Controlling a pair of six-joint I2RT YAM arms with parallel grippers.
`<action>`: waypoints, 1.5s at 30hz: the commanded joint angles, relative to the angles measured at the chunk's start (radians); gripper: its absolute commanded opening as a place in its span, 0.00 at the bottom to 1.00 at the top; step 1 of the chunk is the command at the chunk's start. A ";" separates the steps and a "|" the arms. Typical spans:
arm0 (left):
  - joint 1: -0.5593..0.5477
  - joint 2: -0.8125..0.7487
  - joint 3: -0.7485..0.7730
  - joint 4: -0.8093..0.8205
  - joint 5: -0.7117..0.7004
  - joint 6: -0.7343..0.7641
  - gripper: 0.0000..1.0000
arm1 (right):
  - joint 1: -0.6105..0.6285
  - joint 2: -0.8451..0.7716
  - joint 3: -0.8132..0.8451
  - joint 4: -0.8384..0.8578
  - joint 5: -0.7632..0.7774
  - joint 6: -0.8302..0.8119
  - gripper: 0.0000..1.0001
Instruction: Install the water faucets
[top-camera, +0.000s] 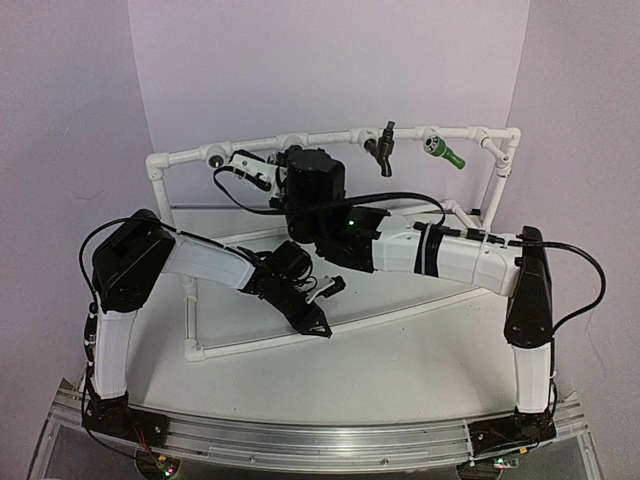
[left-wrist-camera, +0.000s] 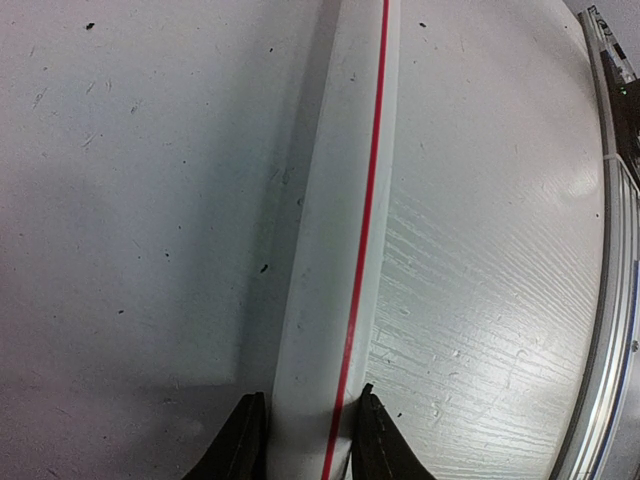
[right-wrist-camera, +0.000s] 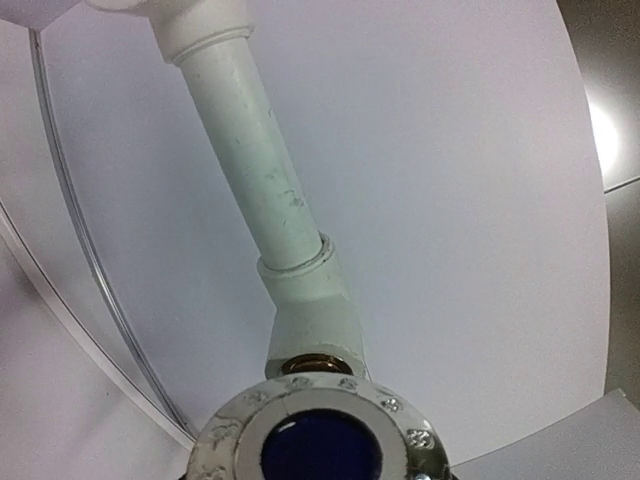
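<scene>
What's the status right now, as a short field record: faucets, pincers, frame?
black faucet: on the top rail
green faucet: on the top rail, right of the black one
third faucet: silvery flange against the brass-threaded tee socket; body looks blue
left pincer: closed on the red-striped base pipe
right pincer: at the rail, left of its middle; fingers unclear, grip cannot be told
</scene>
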 joint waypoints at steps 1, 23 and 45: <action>-0.003 0.162 -0.064 -0.151 -0.154 -0.094 0.00 | -0.014 0.008 0.036 0.055 -0.005 0.392 0.16; -0.003 0.152 -0.071 -0.154 -0.164 -0.095 0.01 | -0.135 -0.183 -0.348 0.269 -0.457 2.057 0.34; -0.004 0.157 -0.064 -0.156 -0.149 -0.093 0.00 | 0.059 -0.538 -0.511 -0.293 -0.360 0.876 0.87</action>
